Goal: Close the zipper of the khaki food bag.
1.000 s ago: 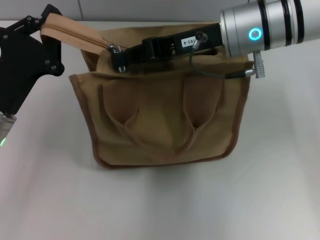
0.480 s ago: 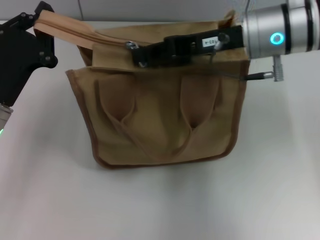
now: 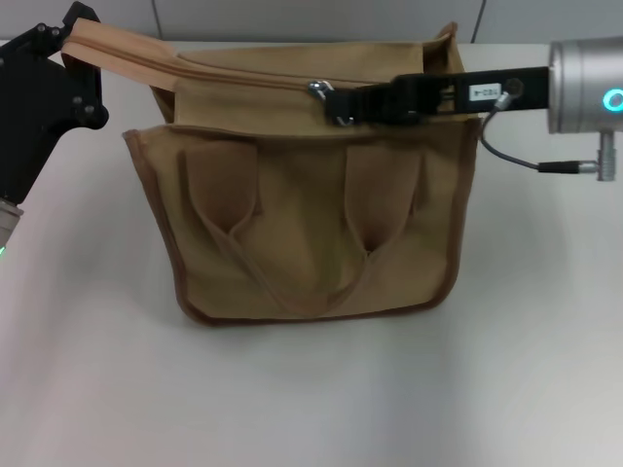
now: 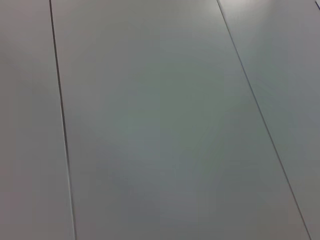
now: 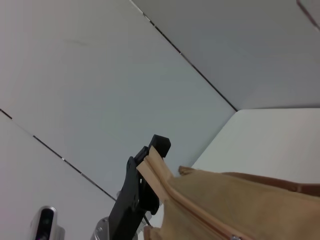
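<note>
Bag: the khaki food bag point(image 3: 311, 224) is standing upright on the white table point(image 3: 526, 370), set toward the far edge, its front with the two looped handles point(image 3: 302, 243) facing the robot.
Trim: darker brown edging is running around the front panel's sides and bottom.
Zipper: the zipper point(image 3: 234, 76) is running along the top panel from the bag's left end; the stretch from the left end up to the pull is looking joined, and the part beyond the pull is hiding under the right arm.
Pull tab: the silver pull tab point(image 3: 318, 89) is sitting about midway along the top, right at the tips of the right gripper.
Right gripper: the right gripper point(image 3: 341, 102) is reaching in from the table's right edge, lying flat over the bag's top, its black fingers pinching the pull tab.
Left gripper: the left gripper point(image 3: 73, 44) is holding near the far-left corner, clamping the tan end strip of the zipper and keeping it raised and taut; the right wrist view is showing the same grip point(image 5: 150, 165) on that strip.
Left wrist view: it is showing only a grey panelled wall point(image 4: 160, 120).
</note>
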Robot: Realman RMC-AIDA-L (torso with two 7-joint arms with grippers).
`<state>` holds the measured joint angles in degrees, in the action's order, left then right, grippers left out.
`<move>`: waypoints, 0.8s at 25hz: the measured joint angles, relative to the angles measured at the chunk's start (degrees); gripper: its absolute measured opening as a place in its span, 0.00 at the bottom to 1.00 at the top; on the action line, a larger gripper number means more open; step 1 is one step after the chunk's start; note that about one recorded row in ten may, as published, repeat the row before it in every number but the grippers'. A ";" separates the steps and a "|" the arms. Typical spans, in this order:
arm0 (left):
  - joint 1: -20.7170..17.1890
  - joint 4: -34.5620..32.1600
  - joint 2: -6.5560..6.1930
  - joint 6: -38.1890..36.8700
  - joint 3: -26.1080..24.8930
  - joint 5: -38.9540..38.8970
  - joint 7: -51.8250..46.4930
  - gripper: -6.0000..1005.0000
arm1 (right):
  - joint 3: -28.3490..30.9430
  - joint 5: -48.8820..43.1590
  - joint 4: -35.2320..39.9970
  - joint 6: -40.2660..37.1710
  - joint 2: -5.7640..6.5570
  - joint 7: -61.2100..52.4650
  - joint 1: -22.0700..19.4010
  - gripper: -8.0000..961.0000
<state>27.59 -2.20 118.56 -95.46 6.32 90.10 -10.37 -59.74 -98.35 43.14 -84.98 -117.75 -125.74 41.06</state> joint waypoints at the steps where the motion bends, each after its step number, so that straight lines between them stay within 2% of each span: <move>1: 0.00 0.00 0.00 0.00 0.00 0.00 0.00 0.06 | 0.34 0.01 0.07 -0.28 0.05 0.26 -0.34 0.01; 20: 0.36 -1.30 0.00 2.51 0.01 -0.02 -2.29 0.06 | 6.95 -0.12 1.31 -3.21 0.52 4.55 -6.44 0.02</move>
<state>27.95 -3.51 118.56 -92.96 6.33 90.08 -12.66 -52.78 -98.47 44.46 -88.19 -117.24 -121.19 34.62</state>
